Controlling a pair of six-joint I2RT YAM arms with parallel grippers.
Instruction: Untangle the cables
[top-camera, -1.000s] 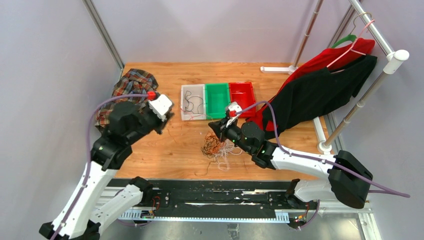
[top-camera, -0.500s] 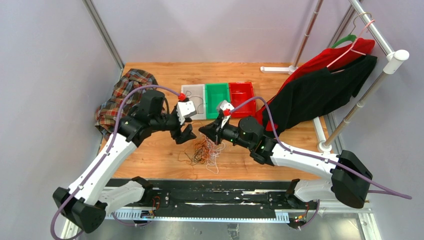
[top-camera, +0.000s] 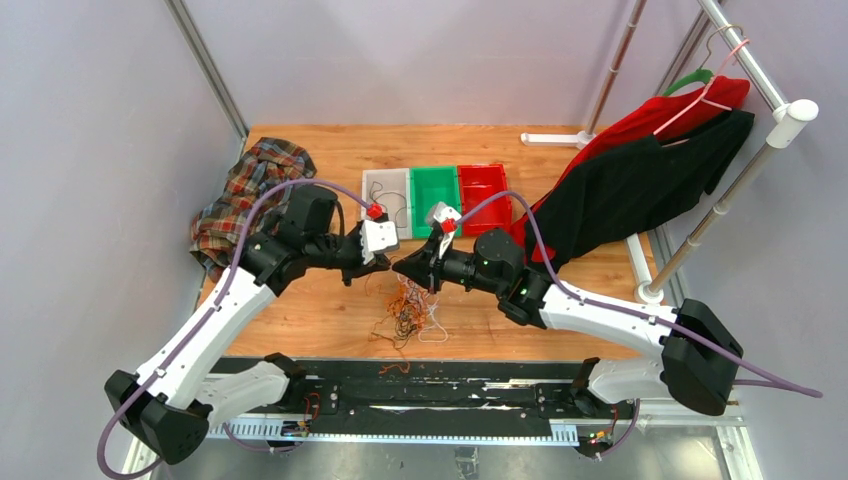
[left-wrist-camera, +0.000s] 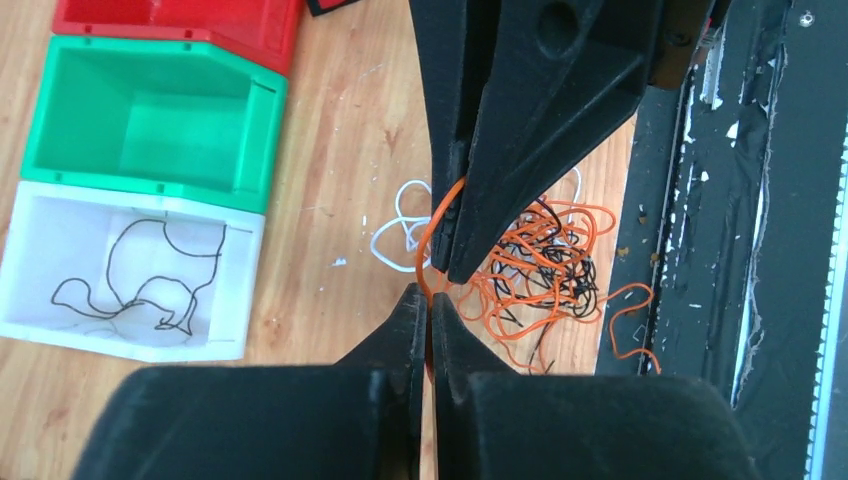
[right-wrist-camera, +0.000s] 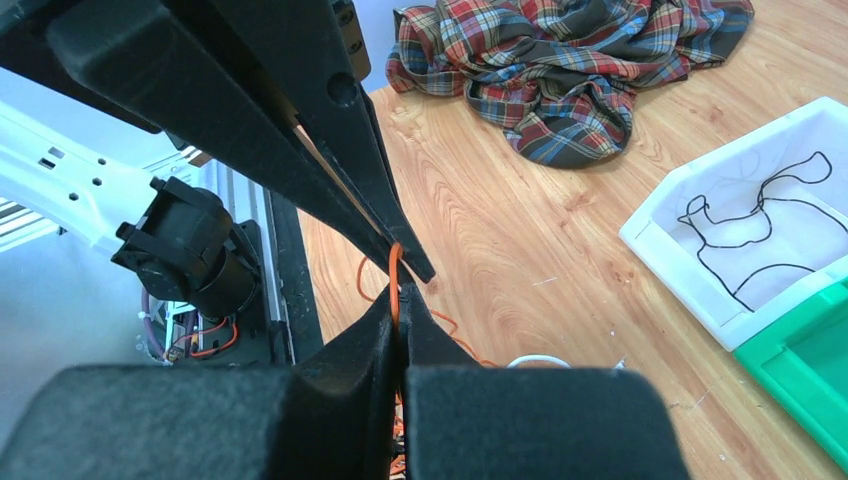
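The cables (top-camera: 408, 310) are a tangled heap of orange, black and white strands on the wooden table, below the two gripper tips. In the left wrist view the heap (left-wrist-camera: 545, 258) lies past the tips, with a white loop (left-wrist-camera: 400, 230) beside it. My left gripper (top-camera: 385, 262) and my right gripper (top-camera: 401, 266) meet tip to tip above the heap. Both are shut on the same orange strand (right-wrist-camera: 394, 275), which runs between them (left-wrist-camera: 432, 240). The left gripper (left-wrist-camera: 430, 298) and the right gripper (right-wrist-camera: 398, 300) each show jaws pressed together on it.
A white bin (top-camera: 373, 190) holding one black cable (left-wrist-camera: 140, 270), a green bin (top-camera: 434, 178) and a red bin (top-camera: 483, 172) stand in a row behind the heap. A plaid cloth (top-camera: 250, 180) lies far left. Red and black garments (top-camera: 640, 170) hang on a rack at right.
My left arm has swung in from the left to meet the right gripper and has shut on the orange strand. The right gripper has moved left, dragging the heap with it.
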